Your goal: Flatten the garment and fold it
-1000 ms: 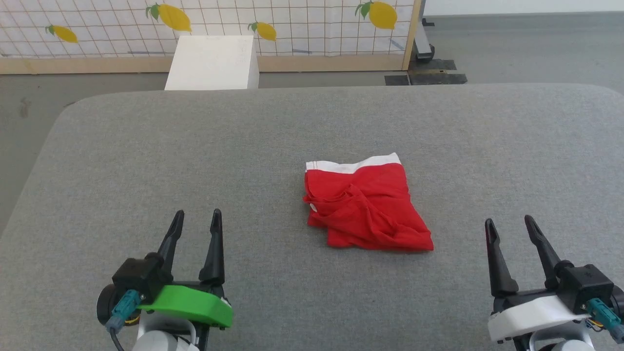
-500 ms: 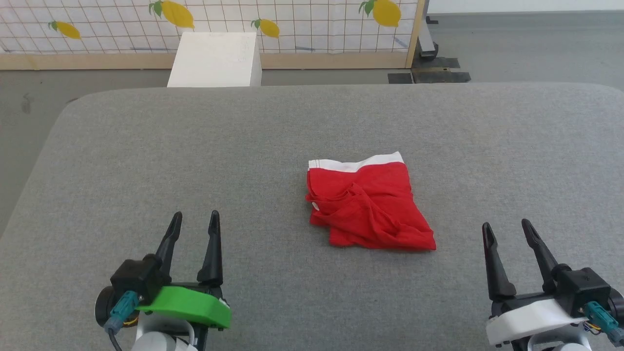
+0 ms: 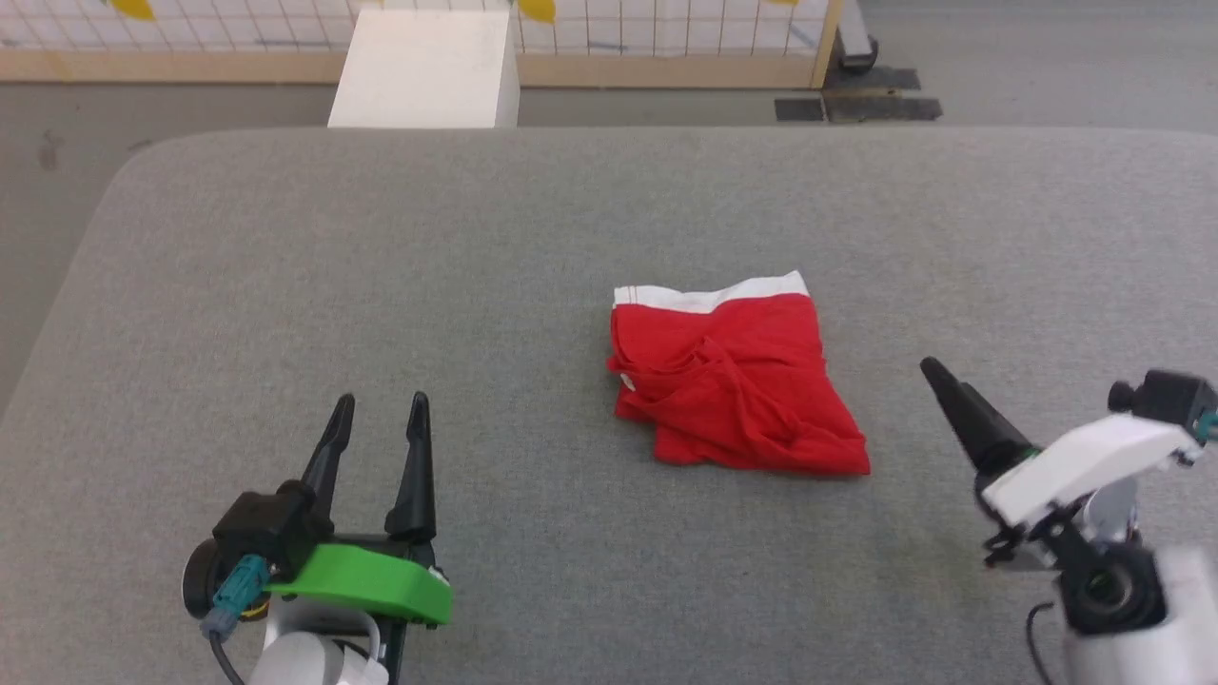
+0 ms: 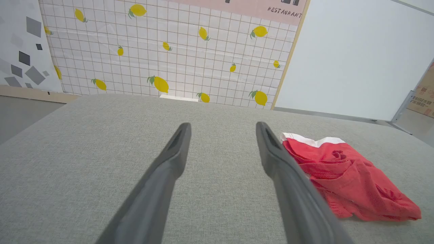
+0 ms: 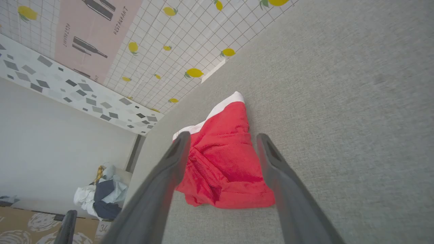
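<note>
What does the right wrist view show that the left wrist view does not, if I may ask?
Right wrist view: the right gripper, open and aimed at the garment, plus a heap of clothes past the table's edge and bottle drawings on the pink poster. Left wrist view: the left gripper, open, with the garment off to its right, and a printed cardboard box at the picture's edge. Shared: the crumpled red garment, the grey table and the lemon-patterned wall.
</note>
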You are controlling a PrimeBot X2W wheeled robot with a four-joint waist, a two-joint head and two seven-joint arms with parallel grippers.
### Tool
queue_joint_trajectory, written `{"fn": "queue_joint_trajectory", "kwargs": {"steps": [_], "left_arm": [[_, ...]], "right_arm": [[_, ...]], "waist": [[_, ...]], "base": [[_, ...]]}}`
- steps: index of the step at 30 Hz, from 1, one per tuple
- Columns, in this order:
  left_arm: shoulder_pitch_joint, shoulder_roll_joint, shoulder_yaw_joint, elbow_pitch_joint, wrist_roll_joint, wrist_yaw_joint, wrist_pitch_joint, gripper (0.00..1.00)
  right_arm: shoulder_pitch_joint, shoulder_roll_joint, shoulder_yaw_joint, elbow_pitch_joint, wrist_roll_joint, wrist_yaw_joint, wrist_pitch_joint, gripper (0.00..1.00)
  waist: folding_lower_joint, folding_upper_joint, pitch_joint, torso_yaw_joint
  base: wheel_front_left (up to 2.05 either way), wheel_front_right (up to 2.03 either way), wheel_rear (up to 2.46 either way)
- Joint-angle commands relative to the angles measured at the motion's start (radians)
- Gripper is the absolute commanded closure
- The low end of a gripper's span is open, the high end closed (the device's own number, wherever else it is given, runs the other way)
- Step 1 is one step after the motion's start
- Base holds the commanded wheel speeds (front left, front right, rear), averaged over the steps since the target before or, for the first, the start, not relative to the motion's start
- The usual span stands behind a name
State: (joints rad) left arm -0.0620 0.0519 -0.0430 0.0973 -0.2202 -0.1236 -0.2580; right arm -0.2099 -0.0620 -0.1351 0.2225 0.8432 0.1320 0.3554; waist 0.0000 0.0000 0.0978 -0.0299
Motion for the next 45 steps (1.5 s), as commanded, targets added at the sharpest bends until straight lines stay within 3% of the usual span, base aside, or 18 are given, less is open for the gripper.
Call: {"fn": "queue_joint_trajectory", "kwargs": {"steps": [1,9,15,22,23,24,27,33,38,45], "left_arm": [[-0.026,-0.002,-0.002,-0.006,0.005,-0.007,-0.004,0.0],[-0.07,-0.002,-0.014,-0.021,0.003,-0.007,-0.004,0.0],[-0.099,-0.002,-0.027,-0.023,-0.006,-0.007,-0.004,0.0],[-0.111,-0.002,-0.034,-0.024,-0.012,-0.007,-0.004,0.0],[-0.11,-0.002,-0.033,-0.024,-0.012,-0.007,-0.004,0.0],[-0.11,-0.002,-0.032,-0.023,-0.012,-0.007,-0.004,0.0],[-0.106,-0.002,-0.03,-0.022,-0.011,-0.007,-0.004,0.0],[-0.096,-0.002,-0.018,-0.022,-0.008,-0.007,-0.004,0.0],[-0.09,-0.002,-0.01,-0.026,0.001,-0.007,-0.004,0.0],[-0.089,0.0,-0.008,-0.034,0.019,-0.007,-0.004,0.0]], "right_arm": [[-0.044,-0.009,-0.034,0.04,0.017,-0.001,0.063,0.0],[-0.304,0.001,-0.24,0.343,0.053,-0.001,0.448,0.0],[-0.431,0.005,-0.325,0.477,-0.068,-0.001,0.589,0.0],[-0.484,0.01,-0.37,0.524,-0.17,-0.001,0.688,0.0],[-0.49,0.011,-0.37,0.528,-0.167,-0.001,0.705,0.1],[-0.494,0.011,-0.365,0.531,-0.16,-0.001,0.716,0.47],[-0.493,0.011,-0.342,0.534,-0.148,-0.001,0.73,1.0],[-0.473,0.012,-0.275,0.471,-0.166,-0.001,0.711,1.0],[-0.443,0.008,-0.134,0.326,-0.246,-0.001,0.665,1.0],[-0.384,-0.116,0.141,0.151,-0.461,-0.001,0.588,1.0]], "waist": [[0.0,0.0,0.038,0.029],[0.0,0.0,0.116,0.096],[0.0,0.0,0.152,0.147],[0.0,0.0,0.164,0.19],[0.0,0.0,0.165,0.194],[0.0,0.0,0.164,0.196],[0.0,0.0,0.159,0.201],[0.0,0.0,0.142,0.182],[0.0,0.0,0.128,0.123],[0.0,0.0,0.126,-0.018]], "base": [[0.0,0.0,0.0],[0.0,0.0,0.0],[0.0,0.0,0.0],[0.0,0.0,0.0],[0.0,0.0,0.0],[0.0,0.0,0.0],[0.0,0.0,0.0],[0.0,0.0,0.0],[0.0,0.0,0.0],[0.0,0.0,0.0]]}}
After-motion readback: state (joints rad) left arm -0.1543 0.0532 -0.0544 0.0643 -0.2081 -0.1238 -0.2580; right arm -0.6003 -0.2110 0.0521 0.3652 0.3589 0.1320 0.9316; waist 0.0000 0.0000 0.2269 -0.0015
